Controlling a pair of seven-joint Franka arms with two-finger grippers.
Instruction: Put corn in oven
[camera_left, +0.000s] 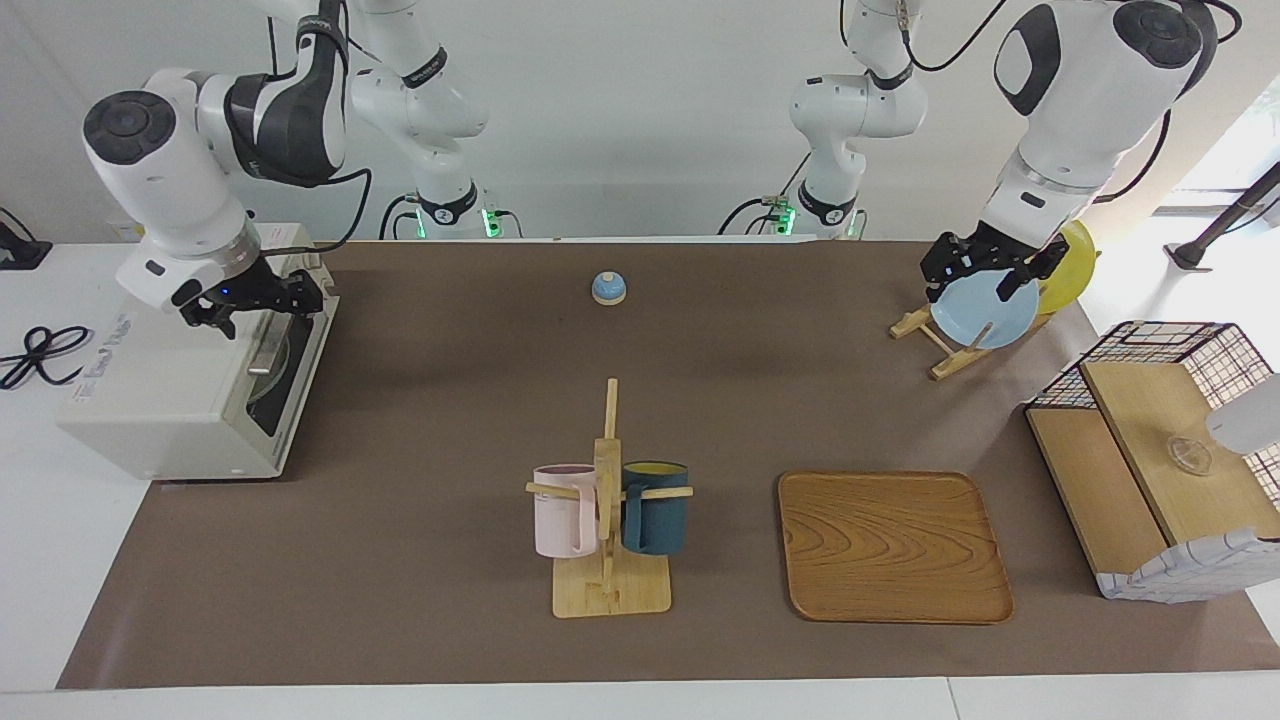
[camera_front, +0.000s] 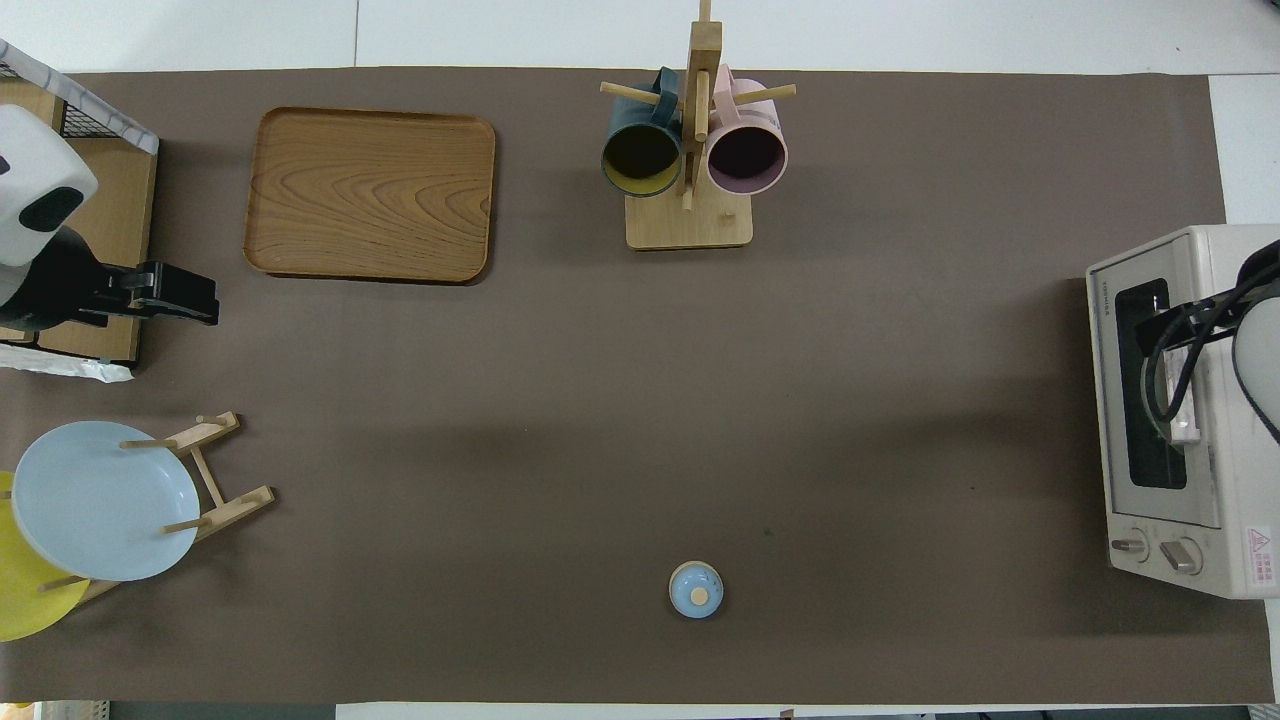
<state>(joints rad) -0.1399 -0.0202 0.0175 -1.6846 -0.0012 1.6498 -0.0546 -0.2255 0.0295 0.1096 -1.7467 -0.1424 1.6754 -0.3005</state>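
The off-white oven (camera_left: 165, 400) (camera_front: 1165, 500) stands at the right arm's end of the table, its dark glass door shut. The corn is hidden from both views. My right gripper (camera_left: 255, 303) hangs open just above the oven's front top edge, holding nothing. In the overhead view only the right arm and its cable show over the oven. My left gripper (camera_left: 975, 285) (camera_front: 195, 300) waits, open and holding nothing, in the air near the plate rack at the left arm's end.
A wooden rack holds a light blue plate (camera_left: 985, 312) and a yellow plate (camera_left: 1072, 265). Beside it stands a wire-and-wood basket (camera_left: 1160, 440). Farther from the robots are a wooden tray (camera_left: 893, 545) and a mug tree (camera_left: 608, 520). A small blue bell (camera_left: 608, 288) sits nearer the robots.
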